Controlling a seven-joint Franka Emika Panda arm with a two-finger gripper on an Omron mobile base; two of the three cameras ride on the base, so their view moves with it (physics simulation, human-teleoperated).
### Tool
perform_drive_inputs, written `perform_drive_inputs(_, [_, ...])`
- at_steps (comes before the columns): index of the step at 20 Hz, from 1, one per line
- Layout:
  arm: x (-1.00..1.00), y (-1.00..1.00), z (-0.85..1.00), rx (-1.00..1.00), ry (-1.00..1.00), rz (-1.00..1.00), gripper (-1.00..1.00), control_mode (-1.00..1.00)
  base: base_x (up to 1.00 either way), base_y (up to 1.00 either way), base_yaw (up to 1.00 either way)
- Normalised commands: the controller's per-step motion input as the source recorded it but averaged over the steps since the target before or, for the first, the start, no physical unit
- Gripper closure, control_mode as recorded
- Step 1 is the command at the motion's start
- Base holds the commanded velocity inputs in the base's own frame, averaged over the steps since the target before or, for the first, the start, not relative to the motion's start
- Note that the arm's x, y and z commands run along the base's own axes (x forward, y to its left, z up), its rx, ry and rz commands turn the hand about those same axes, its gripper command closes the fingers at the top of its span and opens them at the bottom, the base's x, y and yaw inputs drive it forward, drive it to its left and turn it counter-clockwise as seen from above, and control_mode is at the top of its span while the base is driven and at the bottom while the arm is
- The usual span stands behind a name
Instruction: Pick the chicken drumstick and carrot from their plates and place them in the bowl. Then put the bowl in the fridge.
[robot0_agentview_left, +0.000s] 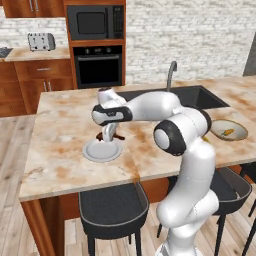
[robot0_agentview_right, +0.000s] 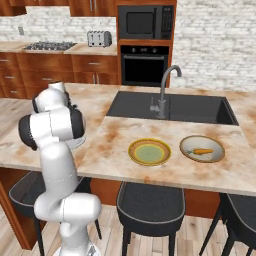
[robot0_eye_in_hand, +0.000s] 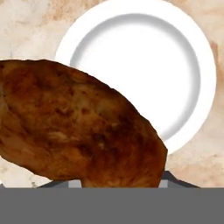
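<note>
Looking along the hand first, we see the chicken drumstick (robot0_eye_in_hand: 78, 131) looming large and close, a mottled reddish-brown mass right at the fingers, so the jaws are partly closed around it and it hangs clear of the surface. Behind it lies the plain white plate (robot0_eye_in_hand: 192, 48), bare in its centre, sitting on the marbled countertop (robot0_eye_in_hand: 26, 26).

From the left base view, we find the gripper (robot0_agentview_left: 108, 135) pointing down just above that same white plate (robot0_agentview_left: 95, 156), near the front edge of the island. The drumstick itself shows from here as a small brown shape at the fingers. Black stools (robot0_agentview_left: 112, 210) stand under the island's front edge.

Further to the right along the island, we see the yellow-rimmed bowl with the green centre (robot0_agentview_right: 134, 146) with nothing in it, and just beside it the tan-rimmed plate (robot0_agentview_right: 216, 157). The carrot (robot0_agentview_right: 203, 151) lies on that plate, a slim orange stick on the pale inner surface. In the left base view the carrot's plate sits at the far right, the bowl almost wholly hidden behind the arm.

Beyond those, the dark sink (robot0_agentview_right: 190, 107) with its curved faucet (robot0_agentview_right: 164, 90) is set into the island. Against the far wall we see the black wall oven (robot0_agentview_right: 145, 65), the microwave (robot0_agentview_right: 145, 22) above it, a toaster (robot0_agentview_right: 99, 38) on the back counter and a cooktop (robot0_agentview_right: 47, 46) to its left.
</note>
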Motion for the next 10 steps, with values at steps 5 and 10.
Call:
perform_drive_inputs(5, [-0.35, -0.62, 0.07, 0.00, -0.13, -0.10, 1.00, -1.00, 0.00, 0.00, 0.00])
perform_drive_inputs(10, [-0.32, -0.64, 0.09, 0.01, -0.08, -0.14, 1.00, -1.00, 0.00, 0.00, 0.00])
